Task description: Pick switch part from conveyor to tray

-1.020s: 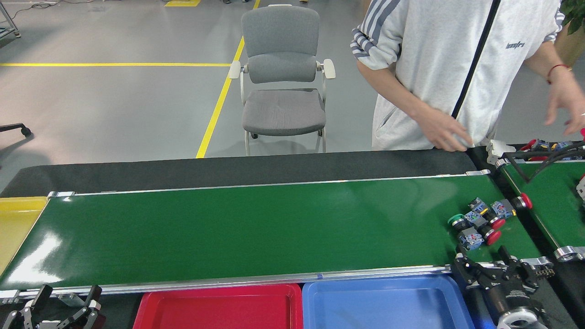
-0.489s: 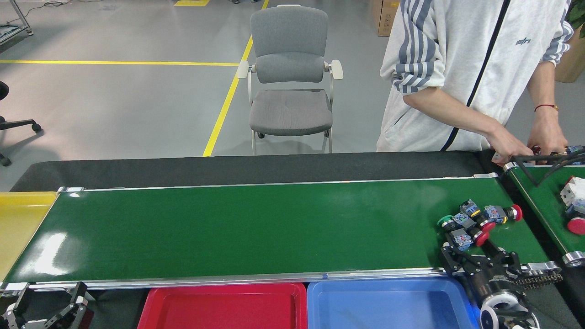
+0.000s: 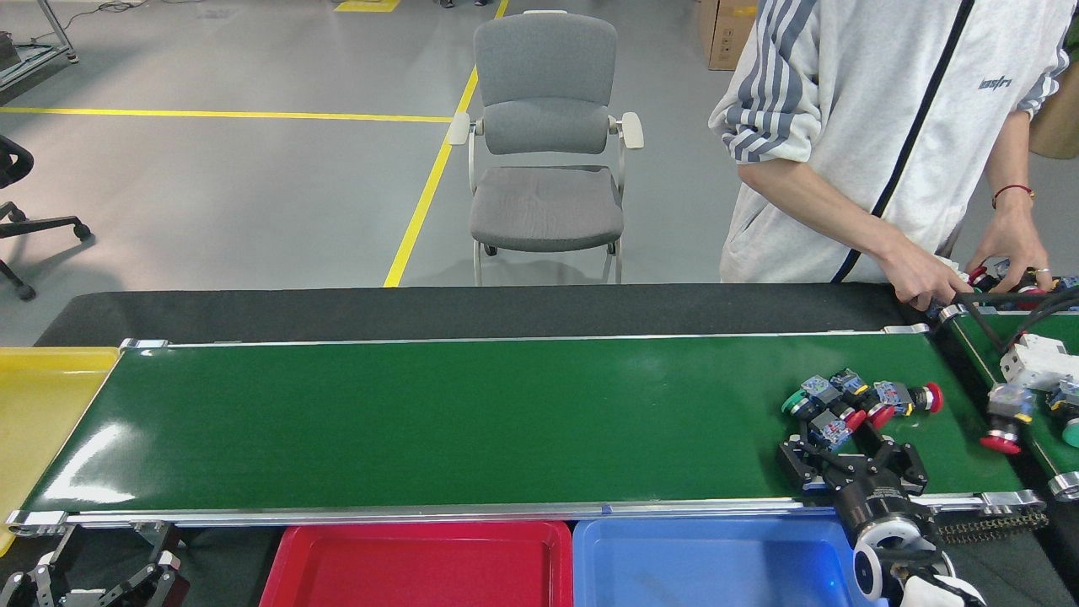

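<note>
Grey workshop flooring with yellow lines is stretching behind the long glossy dark-green conveyor belt (image 3: 472, 421), where a grey office chair (image 3: 546, 135) is standing and a person in a white striped jacket (image 3: 885, 126) is reaching toward the shorter angled belt (image 3: 1020, 371) at the right. A cluster of small blue-and-grey switch parts with red and green button caps (image 3: 856, 403) is lying near the conveyor's right end. The right claw (image 3: 851, 466) is down low just on the near side of that cluster, its black fingers spread open and holding nothing. The nearest part's long axis is running diagonally, its green cap pointing up and to the left, away from me. The left claw (image 3: 93, 582) is sitting low at the far left, open too, well apart from the parts, so the right arm looks better placed. A blue plastic tray (image 3: 716, 565) and a red plastic tray (image 3: 413, 565) are waiting along the near rail.
</note>
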Controlling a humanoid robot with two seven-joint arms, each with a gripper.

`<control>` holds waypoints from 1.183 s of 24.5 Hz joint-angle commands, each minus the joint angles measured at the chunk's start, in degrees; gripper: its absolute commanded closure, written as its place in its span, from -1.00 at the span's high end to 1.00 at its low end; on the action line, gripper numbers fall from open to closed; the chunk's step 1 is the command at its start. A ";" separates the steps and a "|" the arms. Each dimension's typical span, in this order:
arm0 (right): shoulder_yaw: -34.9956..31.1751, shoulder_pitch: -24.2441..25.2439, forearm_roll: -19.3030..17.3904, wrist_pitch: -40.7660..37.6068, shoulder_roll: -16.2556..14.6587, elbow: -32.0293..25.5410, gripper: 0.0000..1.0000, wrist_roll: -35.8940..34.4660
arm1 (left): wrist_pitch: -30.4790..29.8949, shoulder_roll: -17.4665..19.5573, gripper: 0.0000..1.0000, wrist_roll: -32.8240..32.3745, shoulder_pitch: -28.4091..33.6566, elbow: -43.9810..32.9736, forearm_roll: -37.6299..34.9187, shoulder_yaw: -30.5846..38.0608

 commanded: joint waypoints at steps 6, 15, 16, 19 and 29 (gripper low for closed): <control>1.36 -0.94 -0.09 0.15 -1.28 -0.87 -0.36 -0.35 | -0.24 0.56 1.00 -0.91 0.11 -0.23 -3.04 0.20; 3.82 0.02 -0.17 -4.95 -1.10 -9.22 -0.45 -2.72 | -0.41 0.12 1.00 -0.82 0.29 -0.41 -3.04 0.56; 5.31 0.73 -0.17 -7.06 -1.10 -11.41 -0.45 -2.89 | -0.24 0.12 1.00 -0.82 0.37 -0.41 -3.04 0.56; 11.91 1.78 -0.09 -13.12 -1.10 -18.62 -0.44 -2.89 | -0.06 0.03 1.00 -0.82 0.37 -0.41 -3.13 0.56; 33.44 0.99 4.57 -17.69 8.83 -15.54 0.96 -2.81 | 0.11 0.12 1.00 -0.82 -0.51 -0.14 -3.30 0.20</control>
